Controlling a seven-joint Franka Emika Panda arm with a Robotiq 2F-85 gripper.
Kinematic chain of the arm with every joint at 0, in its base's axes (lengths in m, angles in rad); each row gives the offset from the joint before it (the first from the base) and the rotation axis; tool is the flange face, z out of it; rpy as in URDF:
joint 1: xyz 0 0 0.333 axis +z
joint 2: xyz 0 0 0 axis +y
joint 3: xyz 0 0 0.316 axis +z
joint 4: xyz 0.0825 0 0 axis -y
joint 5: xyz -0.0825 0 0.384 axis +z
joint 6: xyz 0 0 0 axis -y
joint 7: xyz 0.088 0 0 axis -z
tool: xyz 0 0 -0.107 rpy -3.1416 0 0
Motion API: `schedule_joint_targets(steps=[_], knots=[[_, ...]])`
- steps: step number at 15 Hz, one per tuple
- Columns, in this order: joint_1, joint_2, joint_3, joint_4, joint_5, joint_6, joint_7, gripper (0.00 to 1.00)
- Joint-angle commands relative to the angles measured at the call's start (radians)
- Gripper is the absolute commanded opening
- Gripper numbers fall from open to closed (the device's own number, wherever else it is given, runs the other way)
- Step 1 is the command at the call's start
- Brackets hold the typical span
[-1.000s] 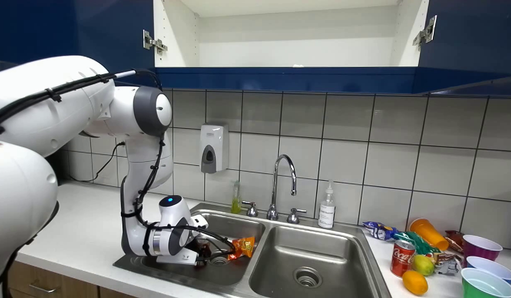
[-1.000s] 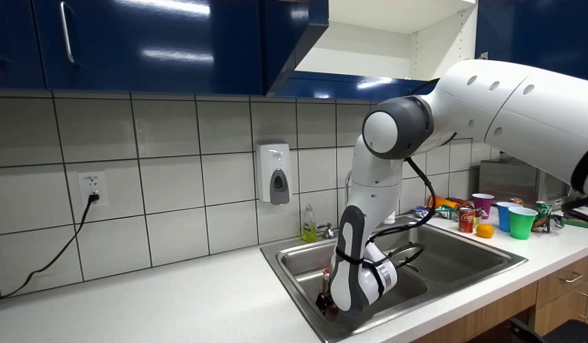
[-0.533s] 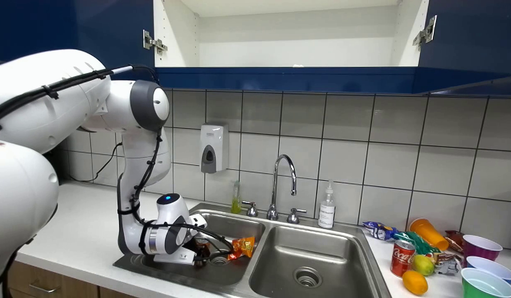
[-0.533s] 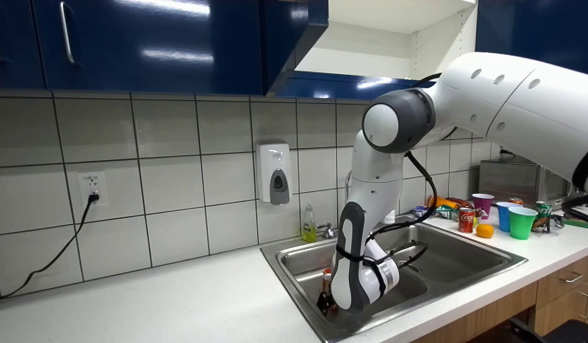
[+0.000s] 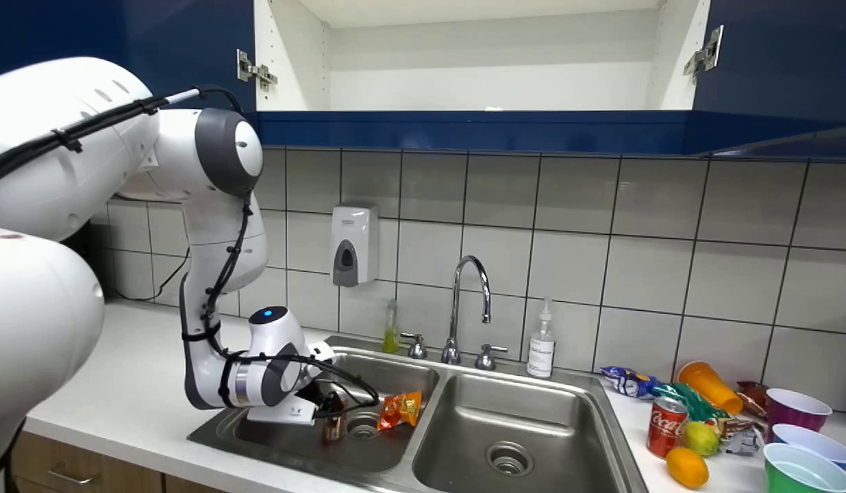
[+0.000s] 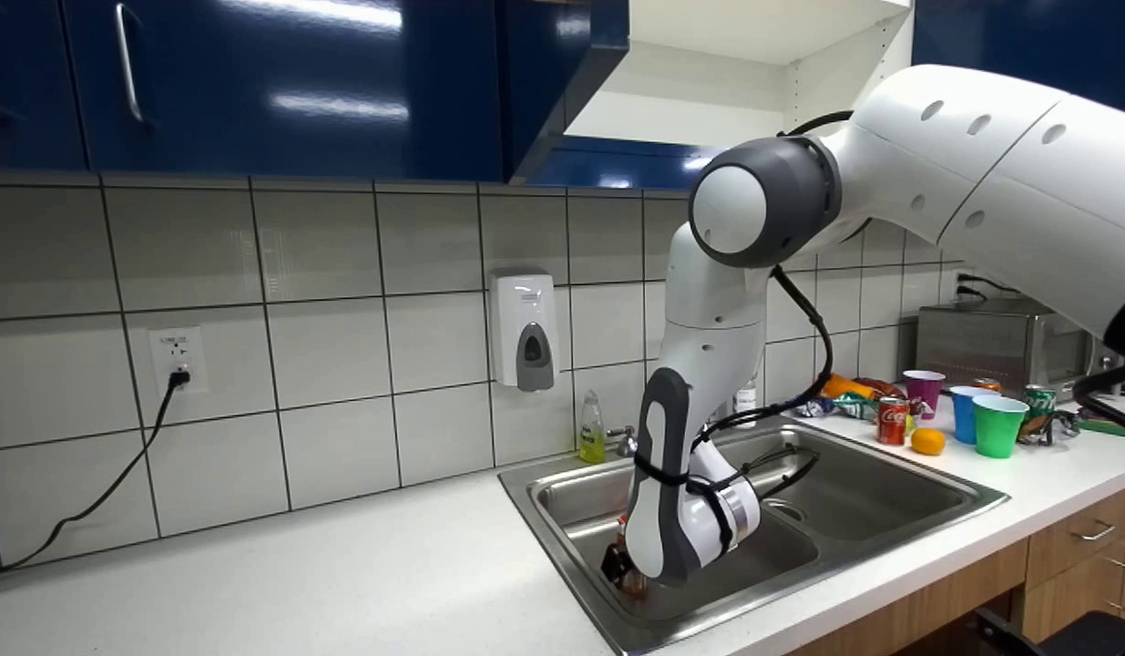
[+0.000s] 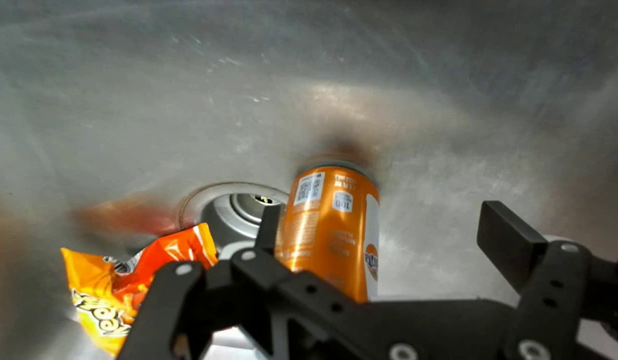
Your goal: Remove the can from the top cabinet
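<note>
In an exterior view the cabinet (image 5: pixel 491 61) spans the top of the frame, its blue doors (image 5: pixel 786 75) standing wide. My arm (image 5: pixel 220 233) fills the left side there, its far end bent down over the left basin (image 5: pixel 392 380) of the sink (image 5: pixel 518 418), low in the frame. In my wrist view the hand (image 7: pixel 381 222) enters from the bottom, fingers (image 7: pixel 509 240) spread well apart. The can (image 7: pixel 331 225) stands in that basin, near mid-frame, showing between them, closer to the left-hand one; I can't tell whether they touch. The packet (image 7: pixel 136 282) lies lower left, beside the drain (image 7: pixel 228 212).
</note>
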Motion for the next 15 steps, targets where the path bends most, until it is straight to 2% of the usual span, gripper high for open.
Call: schedule_joint_targets(steps=[1,15], knots=[[0.04,-0.068,-0.021,-0.082,0.034,0.0,-0.008,1.0],[0.182,-0.24,-0.128,-0.25,0.151,0.001,-0.011,1.0]])
